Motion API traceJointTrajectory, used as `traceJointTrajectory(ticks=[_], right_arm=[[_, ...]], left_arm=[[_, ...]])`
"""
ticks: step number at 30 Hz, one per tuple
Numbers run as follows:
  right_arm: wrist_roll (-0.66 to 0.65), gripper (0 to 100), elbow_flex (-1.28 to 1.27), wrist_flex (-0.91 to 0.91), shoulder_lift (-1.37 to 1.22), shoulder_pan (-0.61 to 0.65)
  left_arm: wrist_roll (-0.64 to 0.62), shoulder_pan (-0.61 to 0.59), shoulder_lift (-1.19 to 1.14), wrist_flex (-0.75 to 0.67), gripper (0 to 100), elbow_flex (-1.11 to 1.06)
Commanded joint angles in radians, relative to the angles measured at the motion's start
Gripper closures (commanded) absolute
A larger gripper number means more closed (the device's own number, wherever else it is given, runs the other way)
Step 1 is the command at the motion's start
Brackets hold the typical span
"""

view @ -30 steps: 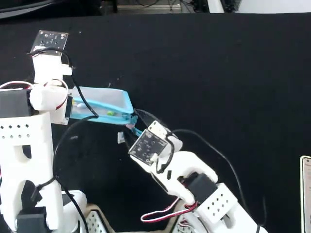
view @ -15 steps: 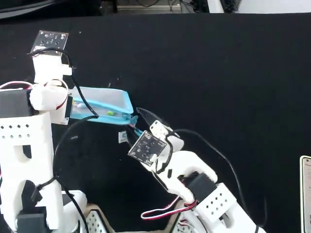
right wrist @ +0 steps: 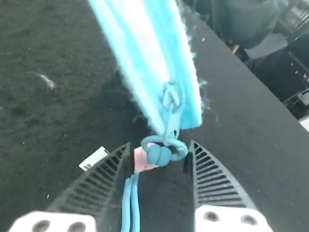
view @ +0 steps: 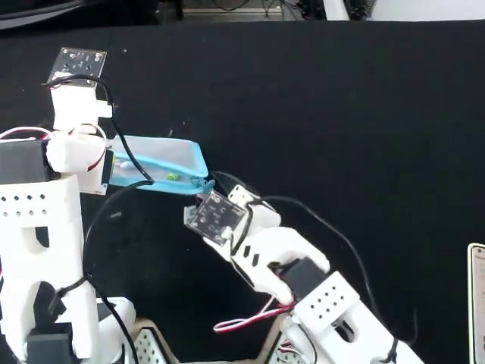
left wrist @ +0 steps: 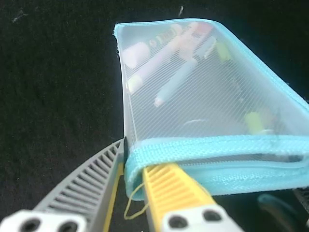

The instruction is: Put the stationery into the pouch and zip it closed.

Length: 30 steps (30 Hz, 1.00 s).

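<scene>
My left gripper [left wrist: 135, 169] is clamped on the pouch [left wrist: 207, 96]. The grey finger [left wrist: 91, 179] and the yellow finger [left wrist: 169, 188] pinch the corner of its turquoise zipper edge at one short end. The pouch is held above the black table cloth [view: 341, 114], and in the high view it [view: 159, 163] stretches between my two arms. My left arm [view: 45, 243] stands at its one end and my right arm [view: 303, 288] reaches in at the other.

Through the clear ribbed wall of the pouch I see the stationery inside. A pale blue pen [left wrist: 178, 82] lies just beside a lilac marker [left wrist: 154, 63]. A white-capped piece [left wrist: 135, 50] sits in the far corner, and a small green piece [left wrist: 253, 121] rests near the zipper edge.

My right gripper [right wrist: 159, 150] is at the pouch's [right wrist: 145, 63] other end with its fingers apart, holding nothing. The zipper slider [right wrist: 171, 99] sits at that end of the turquoise band. Its ring-shaped pull [right wrist: 161, 150] hangs down between my two dark ribbed fingers [right wrist: 215, 179], not pinched by them. A pink bit [right wrist: 141, 159] lies against the pull on one side. A blue cord [right wrist: 128, 203] runs from there back along the inner face of one finger. A small white tag [right wrist: 94, 158] lies on the cloth just beside that finger.
</scene>
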<state>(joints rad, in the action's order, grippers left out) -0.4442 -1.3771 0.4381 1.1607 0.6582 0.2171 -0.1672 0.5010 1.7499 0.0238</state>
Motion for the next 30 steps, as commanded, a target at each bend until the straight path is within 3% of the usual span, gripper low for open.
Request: traceJointTrajectory(ticks=[1, 14, 19, 22, 30], right_arm=[[-0.003, 83.2, 0.068, -0.017, 0.001, -0.015], [-0.003, 91.1, -0.019, 0.130, 0.343, -0.011], [-0.003, 90.8, -0.031, 0.127, 0.343, -0.012], [-0.003, 85.3, -0.024, 0.129, 0.312, -0.015], [-0.006, 84.5, 0.065, 0.057, 0.045, -0.017]], left_arm=[[0.002, -0.005, 0.012, 0.008, 97, 0.013], [0.002, -0.005, 0.012, 0.006, 97, 0.013], [0.002, -0.005, 0.012, 0.006, 97, 0.013], [0.002, -0.005, 0.012, 0.006, 97, 0.013], [0.002, -0.005, 0.012, 0.006, 97, 0.013]])
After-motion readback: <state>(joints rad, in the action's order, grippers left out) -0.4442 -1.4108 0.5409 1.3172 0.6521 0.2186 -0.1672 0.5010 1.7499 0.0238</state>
